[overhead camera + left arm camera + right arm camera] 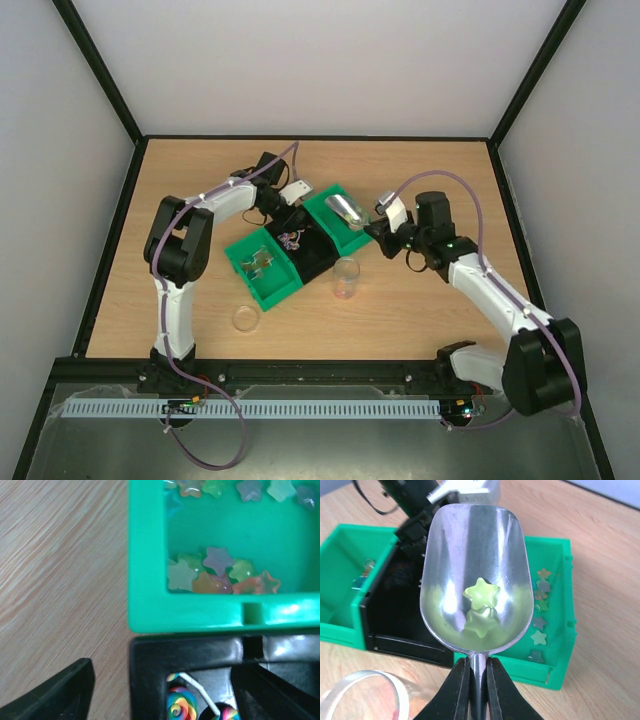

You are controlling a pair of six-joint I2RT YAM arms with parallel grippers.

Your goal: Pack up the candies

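Right wrist view: right end effector [478,667] clenched on the handle of the metal scoop [470,555], bowl level, mouth pointing away. The candies [481,591] in the bowl read as two green stars; the lower one may be a reflection in the metal.

Key relation: the clear jar [346,278] stands upright on the tabletop [430,320], on the near side of the bins. It lies toward the arm bases from the scoop, slightly left of the right end effector. In the top view the scoop's long axis runs from the handle up and left, over the right-hand green bin [550,542]. Judged: the load has to come back toward the jar and tip in. The right arm is the nearer one.

Left end effector [162,670] is released, fingers spread either side of a corner of the black bin [150,655], gripping nothing.

Counts:
- bins: three in a row, two green and one black between them
- scoop: one
- jar: one
- loose lid [246,319]: one, well apart on the near left
- swirl lollipops [181,705] in the black bin: at least two
- star candies loose in the green bin: many, too blurred to count
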